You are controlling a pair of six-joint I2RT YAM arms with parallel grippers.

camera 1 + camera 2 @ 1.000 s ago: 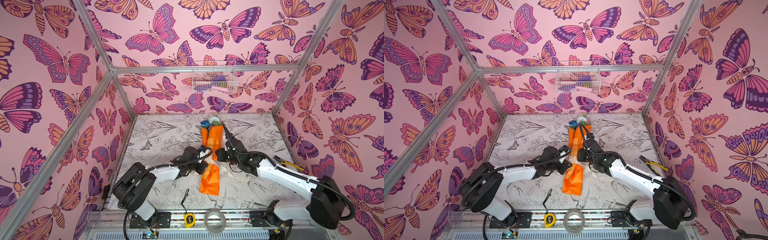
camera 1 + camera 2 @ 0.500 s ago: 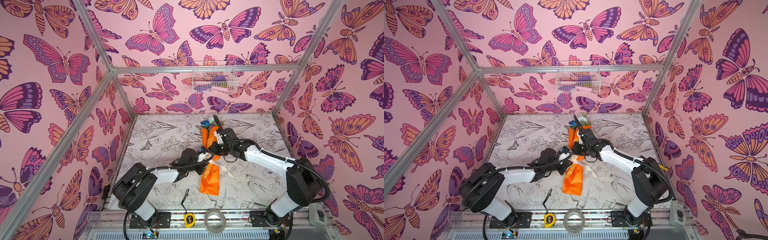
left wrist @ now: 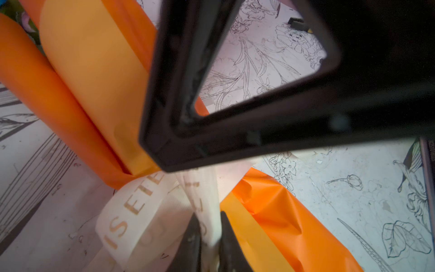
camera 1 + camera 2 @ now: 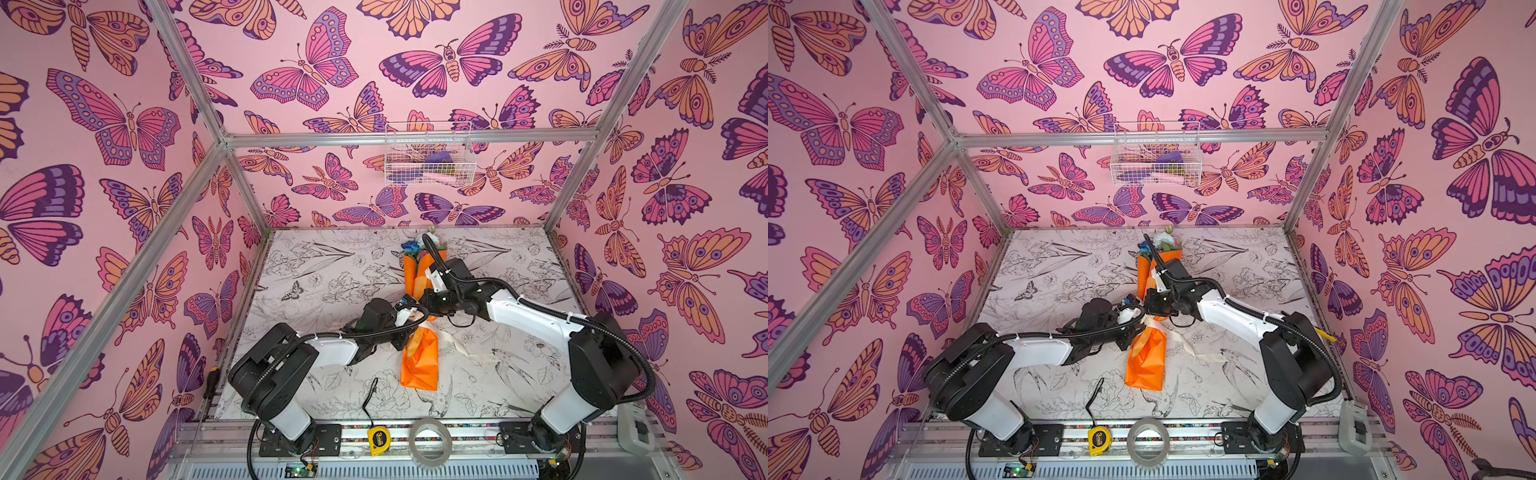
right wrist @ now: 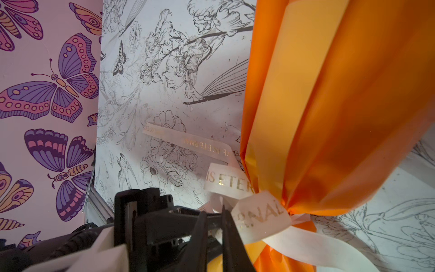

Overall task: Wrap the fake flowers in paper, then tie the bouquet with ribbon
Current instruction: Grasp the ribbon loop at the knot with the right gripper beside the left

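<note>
Bouquet (image 4: 419,361) flat, ribbon (image 5: 256,219) round its waist.
L gripper (image 3: 209,219) nips ribbon strand, fingers barely apart; R gripper (image 5: 213,212) nearly shut by knot, hold unclear.

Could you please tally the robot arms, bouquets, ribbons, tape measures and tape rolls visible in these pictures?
2 robot arms
1 bouquet of fake flowers
1 cream ribbon
1 yellow tape measure
1 tape roll
Total: 6

Left hand (image 3: 209,227), right hand (image 5: 213,220), both pinched.
</note>
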